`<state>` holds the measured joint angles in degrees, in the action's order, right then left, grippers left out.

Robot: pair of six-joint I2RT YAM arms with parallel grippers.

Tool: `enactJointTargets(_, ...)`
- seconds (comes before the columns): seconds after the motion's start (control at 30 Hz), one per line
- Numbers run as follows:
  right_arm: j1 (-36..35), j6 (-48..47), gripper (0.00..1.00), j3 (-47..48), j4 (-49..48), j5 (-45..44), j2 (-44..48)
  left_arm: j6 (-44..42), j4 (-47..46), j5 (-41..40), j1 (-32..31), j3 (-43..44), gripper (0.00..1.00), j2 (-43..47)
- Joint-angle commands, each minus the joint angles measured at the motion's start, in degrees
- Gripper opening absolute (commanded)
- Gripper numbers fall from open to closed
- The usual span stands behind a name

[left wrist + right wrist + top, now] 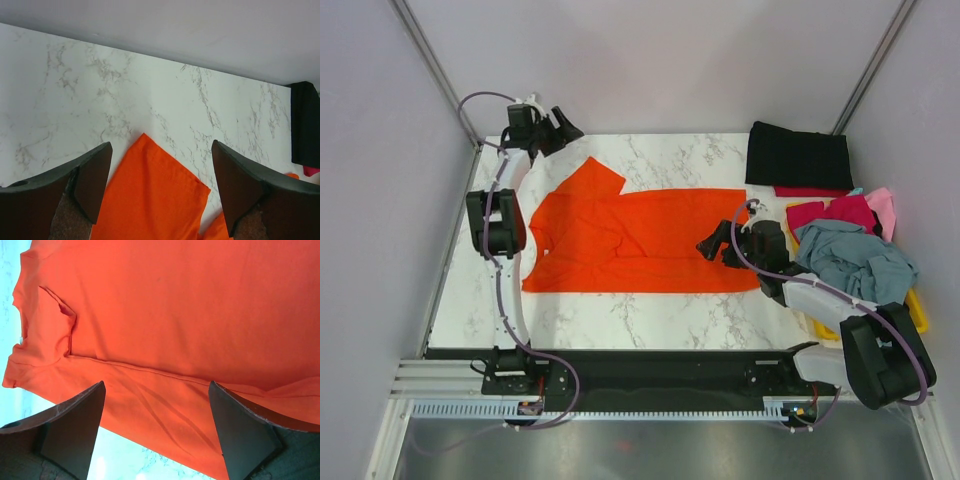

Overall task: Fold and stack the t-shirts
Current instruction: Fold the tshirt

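Orange shirt is lying spread flat across the middle of the marble table, 1 sleeve poking out toward 11 o'clock. The left gripper hangs up at 11 o'clock over that sleeve's tip, jaws spread wide and nothing between them. At 3 o'clock the right gripper hovers above the shirt's right end, fingers parted too, orange cloth filling its wrist view but not pinched. At 1 o'clock sits a folded black shirt. Just right of the right gripper is a rumpled heap: a grey-blue shirt on top, a red shirt and a pink shirt behind it, over a yellow bin.
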<state>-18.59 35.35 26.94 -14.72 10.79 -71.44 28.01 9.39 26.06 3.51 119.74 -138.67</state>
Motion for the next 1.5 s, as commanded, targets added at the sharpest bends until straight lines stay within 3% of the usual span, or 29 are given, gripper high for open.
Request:
enactJointTargets(0.0, -0.5, -1.2, 0.92, 1.5, -3.5, 1.6, 0.8, -2.0, 2.7, 1.5, -1.2, 10.6, 0.88, -4.8)
enactJointTargets(0.13, -0.6, -1.3, 0.92, -0.2, -2.9, 1.2, 2.8, -3.8, 4.2, -0.8, -5.0, 16.5, 0.88, -9.3)
enactJointTargets(0.2, -0.6, -1.1, 0.93, -0.7, -2.4, 1.2, 3.1, -4.5, 8.0, -6.7, -6.2, 18.4, 0.88, -10.6)
enactJointTargets(0.47, -0.6, -1.0, 0.93, -1.7, -1.5, 1.7, 4.3, -5.2, 12.8, -21.1, -9.9, 15.1, 0.76, -10.2)
enactJointTargets(0.67, -0.6, -0.9, 0.93, -1.9, -1.5, 1.8, 4.1, -6.0, 16.5, -28.9, -12.5, 14.7, 0.76, -10.3)
enactJointTargets(1.1, -0.6, -1.2, 0.93, -1.0, -1.8, 2.8, 1.0, -3.1, 20.4, -29.4, -12.1, 20.0, 0.78, -14.0)
enactJointTargets(1.23, -0.6, -1.1, 0.94, -0.7, -2.2, 3.3, -0.4, -1.1, 21.7, -27.8, -12.0, 20.3, 0.74, -14.6)
enactJointTargets(1.33, -0.6, -1.3, 0.94, -0.5, -2.2, 3.6, -1.0, -0.4, 22.1, -27.6, -12.0, 20.5, 0.6, -14.8)
enactJointTargets(1.47, -0.6, -1.2, 0.94, -0.5, -2.6, 3.7, -1.5, 0.3, 22.2, -24.8, -12.0, 21.3, 0.24, -15.7)
